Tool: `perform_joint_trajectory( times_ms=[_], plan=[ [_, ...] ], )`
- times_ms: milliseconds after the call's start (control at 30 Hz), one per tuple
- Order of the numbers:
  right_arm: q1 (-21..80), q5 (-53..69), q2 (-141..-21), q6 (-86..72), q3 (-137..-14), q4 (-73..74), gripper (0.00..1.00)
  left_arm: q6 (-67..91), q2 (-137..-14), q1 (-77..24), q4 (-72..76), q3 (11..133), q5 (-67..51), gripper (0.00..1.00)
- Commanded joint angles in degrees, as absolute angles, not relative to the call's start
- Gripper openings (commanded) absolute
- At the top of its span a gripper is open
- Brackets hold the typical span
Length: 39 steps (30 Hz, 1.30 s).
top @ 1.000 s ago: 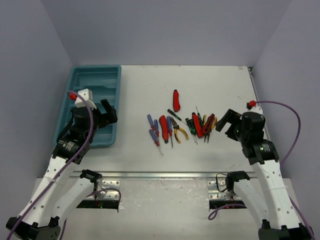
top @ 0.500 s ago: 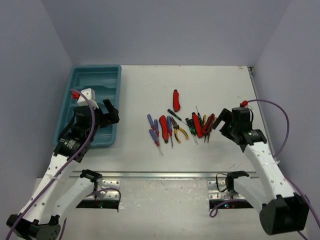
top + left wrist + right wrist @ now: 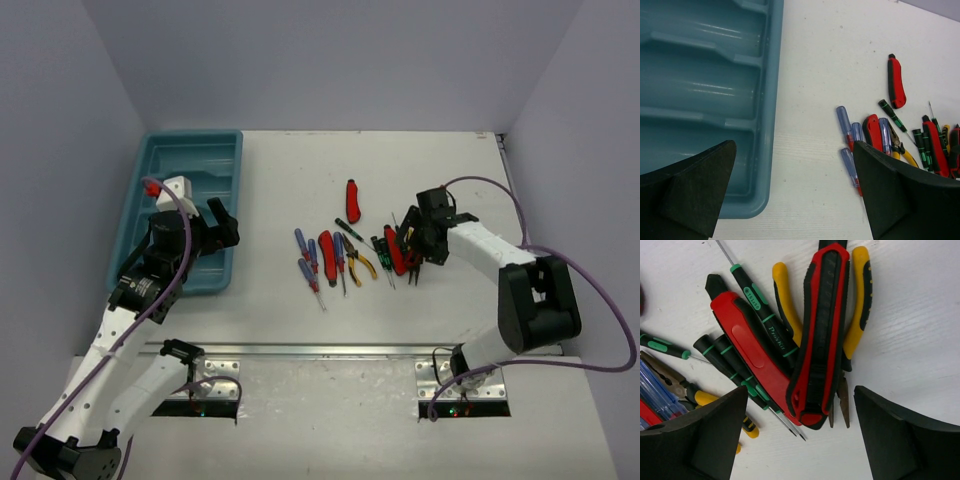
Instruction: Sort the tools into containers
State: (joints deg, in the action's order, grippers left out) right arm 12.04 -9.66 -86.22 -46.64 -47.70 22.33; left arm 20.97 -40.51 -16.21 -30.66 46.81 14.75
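Observation:
The teal tray with long compartments lies at the far left and holds no tools; it also shows in the left wrist view. The tools lie in a loose cluster mid-table: blue screwdrivers, a red knife, yellow pliers and a lone red cutter. My right gripper is open, low over the cluster's right end. In its wrist view the jaws straddle a red-and-black cutter lying on yellow pliers, a red tool and green-and-black screwdrivers. My left gripper is open and empty by the tray's near right corner.
Purple-grey walls close the table at the back and sides. A metal rail runs along the near edge. Bare white table lies between the tray and the tools.
My right arm has swung left from the table's right side and come down over the right end of the tool pile. My left arm has hardly moved.

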Motion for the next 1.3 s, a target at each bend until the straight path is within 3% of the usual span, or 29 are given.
perform_joint_trajectory(
  times_ms=[0, 167, 300, 433, 600, 633, 700, 800, 1100, 1267],
  plan=[
    [13.14, -12.84, -89.23, -49.63, -50.67, 19.70, 0.84, 20.30, -40.25, -16.70, -27.82, 46.58, 13.67, 1.00],
    [13.62, -14.58, -90.26, -51.55, -48.25, 18.32, 0.80, 20.34, -40.08, -16.70, -27.82, 46.62, 13.54, 1.00],
    [13.68, -13.36, -90.54, -51.96, -46.87, 16.27, 0.67, 20.30, -40.03, -16.70, -27.77, 46.58, 13.48, 1.00],
    [13.71, -12.83, -90.25, -52.04, -46.14, 15.38, 0.44, 20.30, -39.91, -16.70, -27.77, 46.58, 13.45, 1.00],
    [13.71, -11.83, -90.49, -51.93, -46.13, 15.29, 0.38, 20.30, -40.44, -16.70, -27.85, 46.58, 13.36, 1.00],
    [13.71, -11.56, -90.78, -51.81, -46.06, 15.30, 0.34, 20.30, -40.52, -16.70, -27.77, 46.58, 13.36, 1.00],
    [13.71, -10.99, -90.62, -51.13, -46.11, 15.38, 0.09, 20.30, -40.52, -16.70, -27.77, 46.58, 13.36, 1.00],
    [14.02, -11.27, -88.33, -48.39, -46.53, 16.63, 0.00, 20.80, -40.91, -16.70, -27.85, 46.69, 13.36, 1.00],
    [21.90, -7.95, -73.72, -33.58, -45.94, 12.54, 0.00, 29.63, -43.23, -16.70, -22.91, 46.93, 0.37, 1.00],
    [27.48, 1.85, -68.93, -27.80, -45.97, 9.09, 0.00, 44.72, -46.47, -16.79, -8.27, 41.95, -11.27, 1.00]
  ],
)
